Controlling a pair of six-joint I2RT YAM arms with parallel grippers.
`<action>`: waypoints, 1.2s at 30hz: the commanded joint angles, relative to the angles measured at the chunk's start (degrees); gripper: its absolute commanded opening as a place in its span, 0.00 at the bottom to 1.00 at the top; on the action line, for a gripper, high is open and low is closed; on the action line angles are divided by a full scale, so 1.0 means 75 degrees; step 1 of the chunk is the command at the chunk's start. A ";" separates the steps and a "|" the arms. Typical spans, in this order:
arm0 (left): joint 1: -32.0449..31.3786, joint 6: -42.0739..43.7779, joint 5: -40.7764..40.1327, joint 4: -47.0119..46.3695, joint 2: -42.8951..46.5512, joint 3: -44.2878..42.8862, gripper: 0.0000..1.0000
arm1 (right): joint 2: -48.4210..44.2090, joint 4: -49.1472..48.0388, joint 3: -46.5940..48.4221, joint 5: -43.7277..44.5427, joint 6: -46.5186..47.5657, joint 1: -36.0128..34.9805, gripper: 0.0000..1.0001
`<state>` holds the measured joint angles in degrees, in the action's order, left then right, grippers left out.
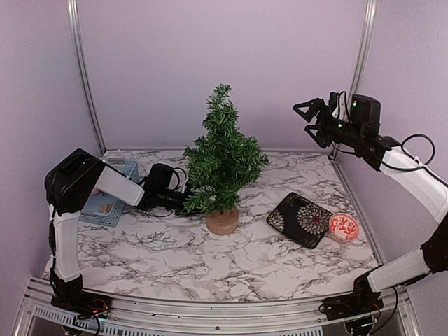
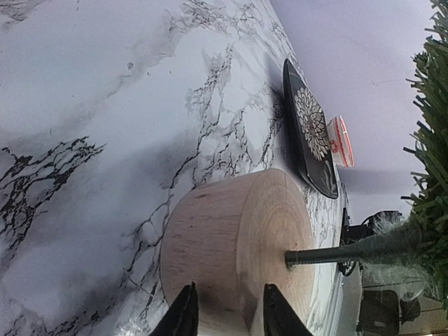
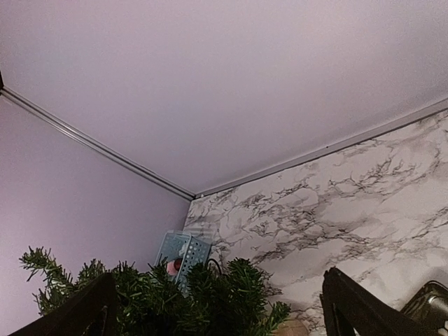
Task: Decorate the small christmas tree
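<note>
The small christmas tree (image 1: 222, 154) stands mid-table on its round wooden stump (image 1: 222, 221). My left gripper (image 1: 183, 204) lies low on the table at the tree's left, partly hidden by the lowest branches. In the left wrist view the stump (image 2: 238, 238) fills the frame just beyond my left gripper (image 2: 231, 311), whose jaws stand narrowly apart in front of the stump's side; I cannot tell whether they touch it. My right gripper (image 1: 308, 115) hangs high at the right, wide open and empty. In its wrist view the tree's lower branches show between the jaws of the right gripper (image 3: 217, 276).
A blue perforated basket (image 1: 115, 199) sits at the left behind my left arm, with something pink inside (image 3: 168, 267). A black flower-patterned tray (image 1: 302, 219) lies right of the tree, and a round red-and-white dish (image 1: 344, 227) lies beside it.
</note>
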<state>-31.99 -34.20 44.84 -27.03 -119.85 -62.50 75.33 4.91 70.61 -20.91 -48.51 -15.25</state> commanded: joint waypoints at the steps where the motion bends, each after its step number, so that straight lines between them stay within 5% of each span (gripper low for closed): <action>1: 0.0278 -0.0302 -0.0276 0.0201 0.0922 0.0257 0.36 | -0.0506 0.0887 0.0089 0.0416 0.0931 0.0146 0.99; 20: 0.3670 0.1189 -0.4759 0.7289 0.4676 -0.0873 0.56 | -0.2281 0.3213 -0.0873 0.2433 0.3891 0.0403 0.99; 27: 0.4854 0.0132 -0.5922 0.7545 0.5274 -0.0234 0.56 | -0.2368 0.3386 -0.0755 0.2211 0.3980 0.0404 0.99; 36: 0.5511 -0.0339 -0.6310 0.7335 0.4021 -0.0524 0.54 | -0.2218 0.3092 -0.0743 0.1599 0.3594 0.0404 0.99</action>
<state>7.33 -35.11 -0.60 27.27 -85.17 -64.84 58.28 29.30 63.55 -6.74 -20.10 -12.82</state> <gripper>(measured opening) 0.552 0.989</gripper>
